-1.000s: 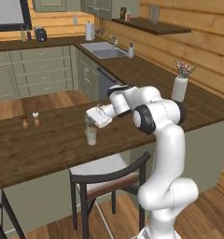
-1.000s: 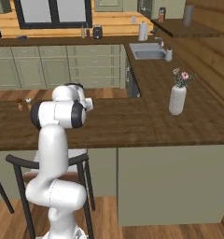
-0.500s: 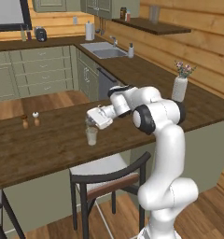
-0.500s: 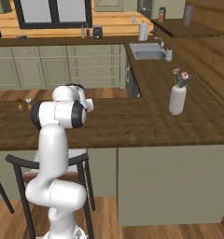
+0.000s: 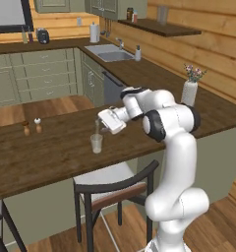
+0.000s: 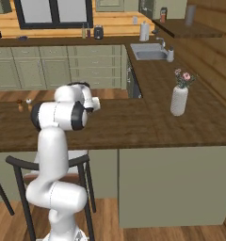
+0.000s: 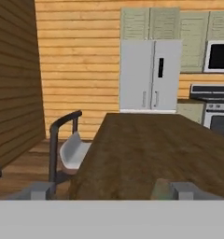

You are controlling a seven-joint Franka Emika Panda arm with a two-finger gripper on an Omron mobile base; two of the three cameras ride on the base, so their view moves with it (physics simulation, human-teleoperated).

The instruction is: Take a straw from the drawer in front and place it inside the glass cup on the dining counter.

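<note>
Arm bent fwd, tool (image 5: pixel 101 123) horizontal, wide apart.

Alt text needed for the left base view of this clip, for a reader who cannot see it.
A white robot arm reaches left over a dark wooden dining counter, its gripper just above a small glass cup with a thin straw standing in it. A chair sits below the counter, and a vase of flowers stands behind the arm.

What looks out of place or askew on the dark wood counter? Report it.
Nothing stands out. The small clear glass cup stands upright on the long dark brown plank counter, with the thin pale yellow-green straw rising from it. No spill shows. The claw hangs beside the straw's top.
</note>
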